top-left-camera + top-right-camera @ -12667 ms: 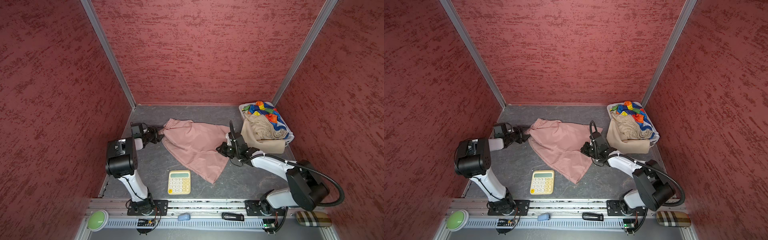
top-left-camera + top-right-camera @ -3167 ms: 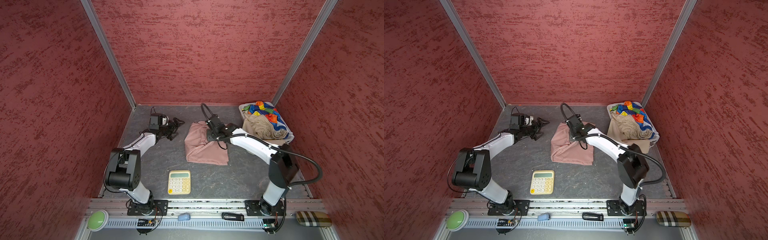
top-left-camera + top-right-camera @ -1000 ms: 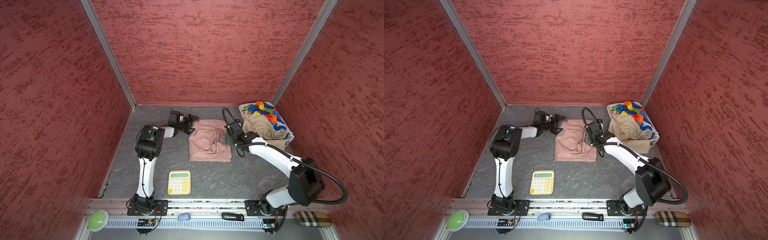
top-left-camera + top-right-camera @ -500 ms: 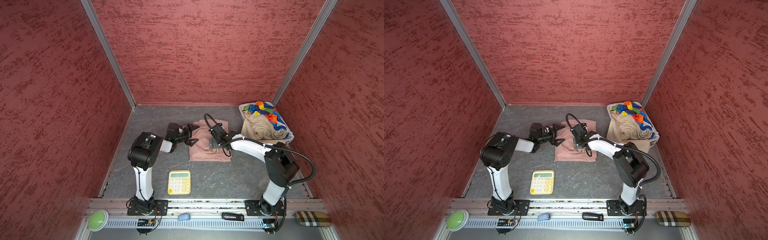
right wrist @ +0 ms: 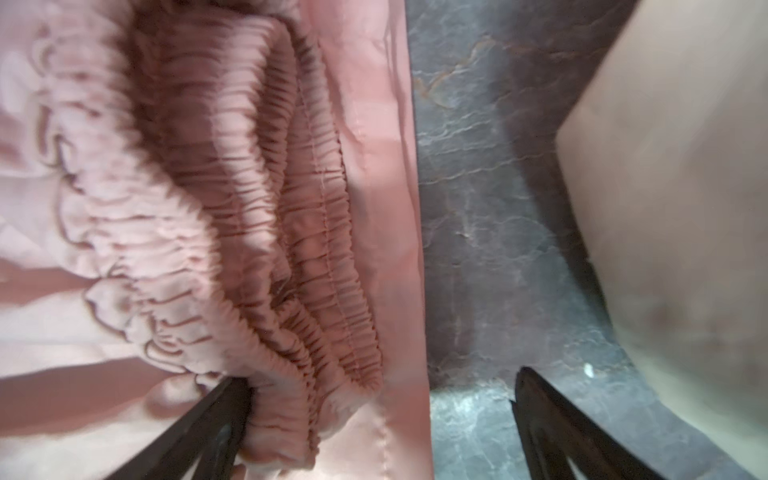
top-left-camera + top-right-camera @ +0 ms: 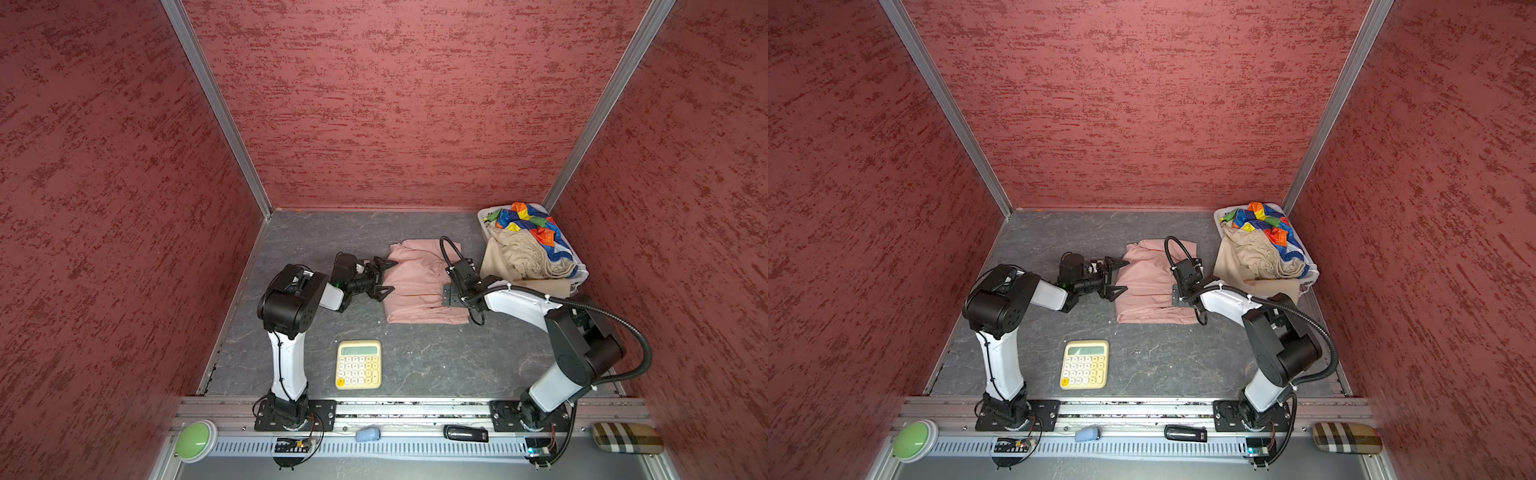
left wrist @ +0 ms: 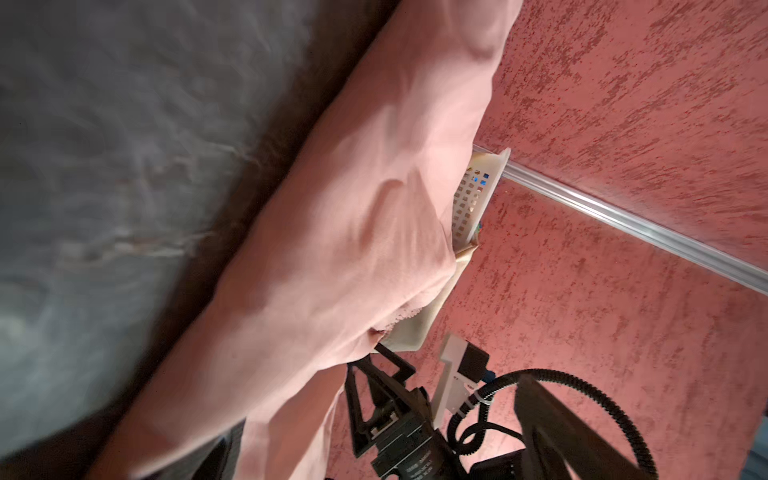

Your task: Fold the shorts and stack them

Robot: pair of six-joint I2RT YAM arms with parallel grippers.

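Pink shorts (image 6: 415, 286) half-folded at centre, left gripper (image 6: 392, 275) wide at their 9 o'clock edge, right gripper (image 5: 380, 376) wide astride the 3 o'clock edge, neither holding; next likely needs closing on an edge to fold again.

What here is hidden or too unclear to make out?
- Basket: both top views, mostly buried under tan shorts and rainbow shorts.
- Calculator key labels: both top views, too small.
- Right fingers: both top views, hidden beneath their wrist.
- Pink shorts, lower layers: covered by the top fold.
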